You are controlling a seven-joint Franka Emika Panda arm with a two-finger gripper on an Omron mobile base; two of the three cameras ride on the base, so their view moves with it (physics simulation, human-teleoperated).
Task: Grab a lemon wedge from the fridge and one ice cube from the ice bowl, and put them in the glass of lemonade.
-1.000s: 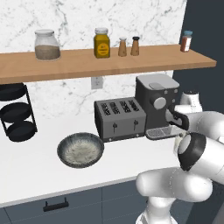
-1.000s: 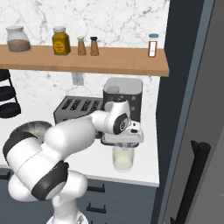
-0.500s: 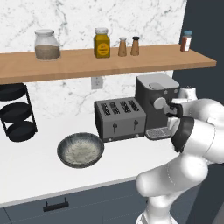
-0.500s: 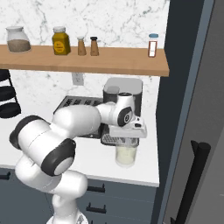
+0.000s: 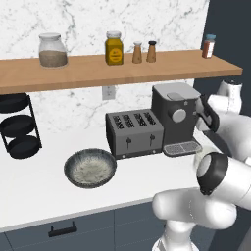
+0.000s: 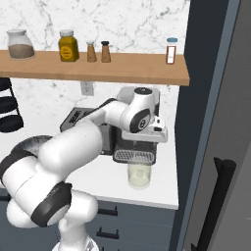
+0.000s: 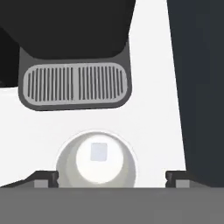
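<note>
The glass of lemonade (image 7: pixel 97 159) stands on the white counter just in front of the coffee machine's drip grille (image 7: pixel 75 84). A pale square ice cube (image 7: pixel 98 152) lies in the liquid. My gripper (image 7: pixel 111 177) hangs straight above the glass and is open, its fingertips (image 7: pixel 46 176) wide apart with nothing between them. The right base view has the hand (image 6: pixel 145 137) over the glass (image 6: pixel 139 175). The ice bowl (image 5: pixel 90 168) sits left of the toaster. The fridge (image 6: pixel 215 122) rises at the right. The lemon wedge is out of view.
A toaster (image 5: pixel 135 133) and a coffee machine (image 5: pixel 175 116) stand behind the glass. The wooden shelf (image 5: pixel 122 71) with jars and shakers runs overhead. A black three-tier rack (image 5: pixel 15 125) is at the far left. The fridge side (image 7: pixel 201 87) is close on the right.
The jaws have opened wide. The hand has risen a little above the glass, and the arm has swung further to the right.
</note>
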